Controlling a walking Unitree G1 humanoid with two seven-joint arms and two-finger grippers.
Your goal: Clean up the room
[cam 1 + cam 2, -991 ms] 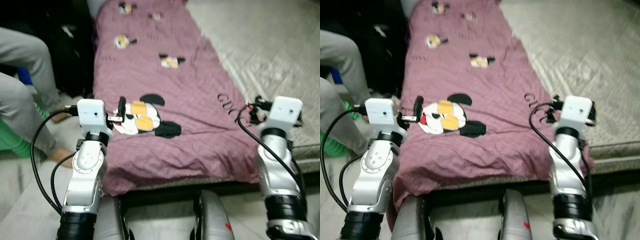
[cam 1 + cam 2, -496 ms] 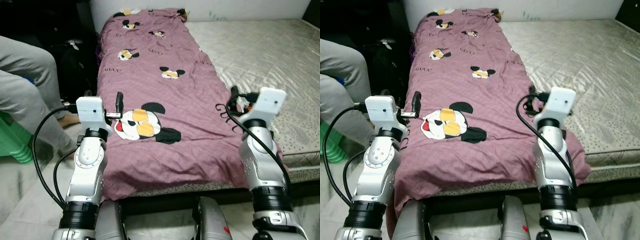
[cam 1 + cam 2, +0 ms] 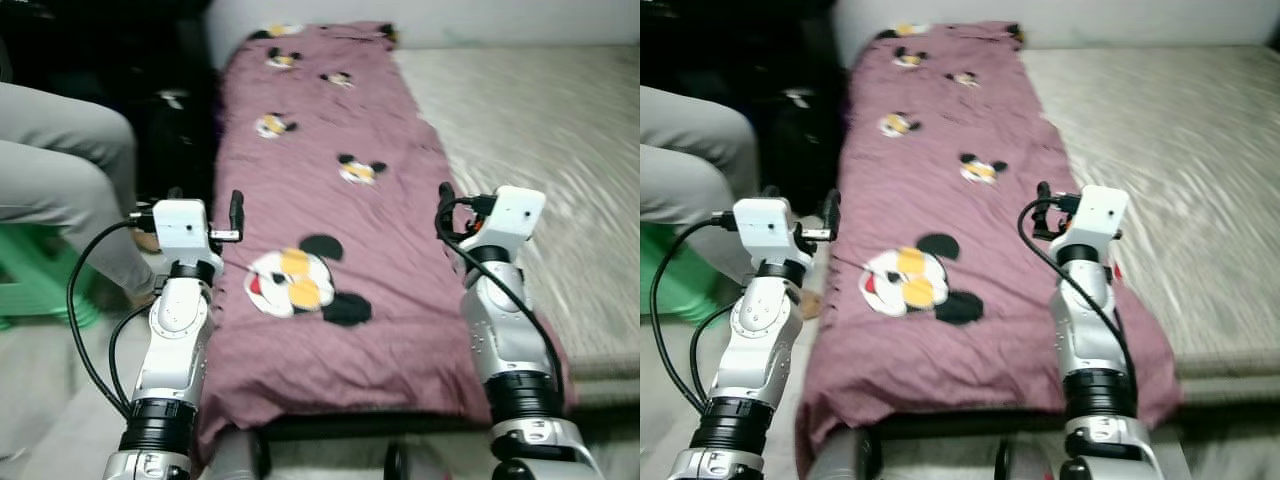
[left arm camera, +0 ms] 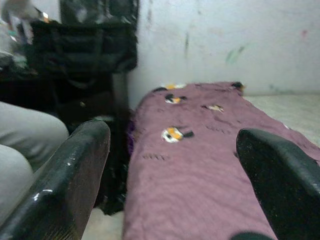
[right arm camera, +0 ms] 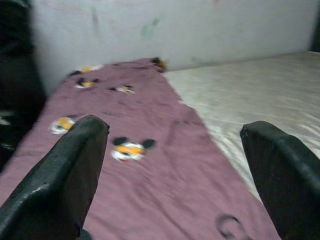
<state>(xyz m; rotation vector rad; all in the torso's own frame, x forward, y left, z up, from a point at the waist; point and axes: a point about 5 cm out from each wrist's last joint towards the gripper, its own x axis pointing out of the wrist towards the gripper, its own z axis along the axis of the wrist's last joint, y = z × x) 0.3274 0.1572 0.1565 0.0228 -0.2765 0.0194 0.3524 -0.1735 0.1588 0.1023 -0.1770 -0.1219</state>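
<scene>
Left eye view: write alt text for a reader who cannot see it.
A purple blanket printed with cartoon mice lies along the left side of a bare mattress. The robot's left gripper and right gripper are raised over its near end, both open and empty. A person's grey-trousered leg and a green stool are at left.

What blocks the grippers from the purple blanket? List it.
Nothing visible. The purple blanket lies bare on the mattress, and the left gripper and right gripper are both open, aimed along it. The seated person's legs are off to the left.
</scene>
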